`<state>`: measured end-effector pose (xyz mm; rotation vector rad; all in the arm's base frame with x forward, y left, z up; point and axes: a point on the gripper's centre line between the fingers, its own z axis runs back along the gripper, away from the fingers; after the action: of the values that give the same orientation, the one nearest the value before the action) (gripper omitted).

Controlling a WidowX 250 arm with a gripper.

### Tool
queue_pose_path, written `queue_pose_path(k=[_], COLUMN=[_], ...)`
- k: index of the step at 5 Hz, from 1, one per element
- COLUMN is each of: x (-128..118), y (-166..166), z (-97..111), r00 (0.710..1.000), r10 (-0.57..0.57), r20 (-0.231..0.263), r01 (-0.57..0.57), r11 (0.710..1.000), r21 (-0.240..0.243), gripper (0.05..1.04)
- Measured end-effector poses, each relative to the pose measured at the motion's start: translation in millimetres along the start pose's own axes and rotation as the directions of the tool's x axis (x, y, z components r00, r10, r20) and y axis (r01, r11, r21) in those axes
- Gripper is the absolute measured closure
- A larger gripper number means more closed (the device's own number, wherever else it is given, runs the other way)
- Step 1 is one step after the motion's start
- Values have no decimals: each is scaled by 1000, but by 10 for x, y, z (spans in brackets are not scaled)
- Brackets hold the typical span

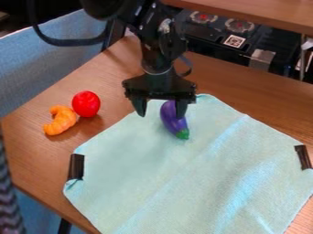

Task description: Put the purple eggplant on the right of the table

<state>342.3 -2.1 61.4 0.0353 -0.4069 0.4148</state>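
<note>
Gripper (161, 113) at upper centre of frame, fingers apart over purple eggplant (175, 122), presumably to close around it.

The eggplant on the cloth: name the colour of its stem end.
Green, seen best in the camera view, at the lower tip of the purple eggplant.

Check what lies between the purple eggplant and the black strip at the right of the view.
Only pale green cloth, with creases; nothing sits on it between the eggplant and the strip, per the camera view.
</note>
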Motion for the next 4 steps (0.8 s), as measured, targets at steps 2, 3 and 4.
queue_pose_path(k=[2,3,4], x=[40,-2,-26], y=[-96,-89,-129], z=[-120,-207,-322], r00=[996,996,998], r10=[85,84,49], r20=[0,-24,-45], r01=[-85,-84,-48], r11=[996,996,998], r21=[6,22,29], gripper=[84,83,137])
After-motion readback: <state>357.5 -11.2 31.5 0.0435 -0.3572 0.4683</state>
